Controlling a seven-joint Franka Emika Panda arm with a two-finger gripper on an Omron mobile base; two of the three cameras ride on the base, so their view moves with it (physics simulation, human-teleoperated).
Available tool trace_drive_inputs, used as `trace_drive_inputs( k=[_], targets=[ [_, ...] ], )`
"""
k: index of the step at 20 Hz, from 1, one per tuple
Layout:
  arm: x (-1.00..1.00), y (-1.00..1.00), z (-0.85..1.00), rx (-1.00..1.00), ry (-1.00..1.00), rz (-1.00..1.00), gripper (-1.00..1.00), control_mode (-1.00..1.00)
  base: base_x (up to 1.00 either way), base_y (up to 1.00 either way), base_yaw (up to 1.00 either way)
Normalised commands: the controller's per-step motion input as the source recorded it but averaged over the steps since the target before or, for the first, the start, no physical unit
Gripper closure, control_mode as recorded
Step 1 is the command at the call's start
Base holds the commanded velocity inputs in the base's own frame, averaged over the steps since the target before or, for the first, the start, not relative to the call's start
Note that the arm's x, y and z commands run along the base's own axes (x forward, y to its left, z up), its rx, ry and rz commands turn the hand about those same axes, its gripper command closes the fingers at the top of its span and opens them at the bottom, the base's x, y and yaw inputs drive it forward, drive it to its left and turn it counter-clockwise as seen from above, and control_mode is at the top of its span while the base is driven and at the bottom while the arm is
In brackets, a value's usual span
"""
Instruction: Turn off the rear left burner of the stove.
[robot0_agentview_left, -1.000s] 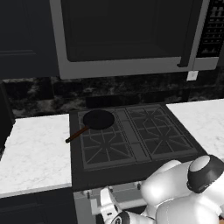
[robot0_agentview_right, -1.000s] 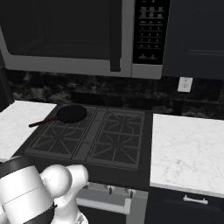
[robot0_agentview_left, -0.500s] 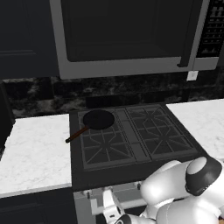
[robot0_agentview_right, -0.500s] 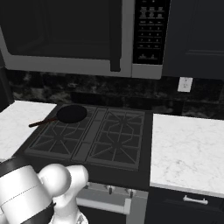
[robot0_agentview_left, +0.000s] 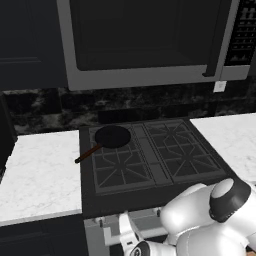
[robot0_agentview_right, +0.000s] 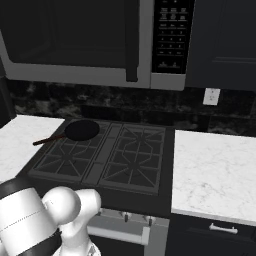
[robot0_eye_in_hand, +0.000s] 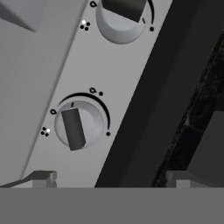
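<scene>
Setting: dark simulated kitchen, white marble counter (robot0_agentview_left: 37, 175) at either side of the range, a big grey-framed microwave (robot0_agentview_right: 75, 45) overhead.
Stove: wide black gas range (robot0_agentview_left: 150, 155) with four grated burners and a steel front carrying small silver knobs (robot0_agentview_right: 125, 216) and a bar handle.
Rear left burner: square black cast-iron grate section (robot0_agentview_left: 111, 136) at about 11 o'clock on the cooktop in the left base view; a small round black frying pan (robot0_agentview_left: 113, 136) sits on it, its brown handle running out towards 8 o'clock over the counter.
Arm: white and dark-jointed, folded low in front of the range, hand down at the control panel.
Gripper: two-finger gripper (robot0_eye_in_hand: 109, 179), jaws standing wide apart with nothing between them; only the grey tips rise at the bottom of the hand view.
Knob ahead: round silver knob with a dark bar grip (robot0_eye_in_hand: 78, 124) on the steel panel, lying at roughly 11 o'clock from the midpoint between the tips, apart from both.
Knob axis: its dark bar runs nearly 12 to 6 in the hand view, leaning slightly to 11.
Second knob: another silver knob (robot0_eye_in_hand: 121, 17) further along the panel at 12 o'clock, partly cut off.
Judgement: the hand likely needs to shift towards 11 o'clock and advance until the tips straddle the bar; which knob governs the rear left burner cannot be told for sure.
</scene>
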Motion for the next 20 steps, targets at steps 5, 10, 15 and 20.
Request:
trace_drive_inputs(
  k=[5, 10, 15, 20],
  targets=[
    [0.18, 0.06, 0.00, 0.00, 0.00, 0.00, -1.00, -1.00, 0.00, 0.00, 0.00],
    [-0.02, 0.09, -0.18, -0.03, 0.00, 0.00, -1.00, -1.00, 0.00, 0.00, 0.00],
    [0.00, 0.00, -0.11, 0.00, 0.00, 0.00, -1.00, -1.00, 0.00, 0.00, 0.00],
    [-0.30, 0.12, -0.45, -0.08, -0.04, 0.05, -1.00, -1.00, 0.00, 0.00, 0.00]
  ],
)
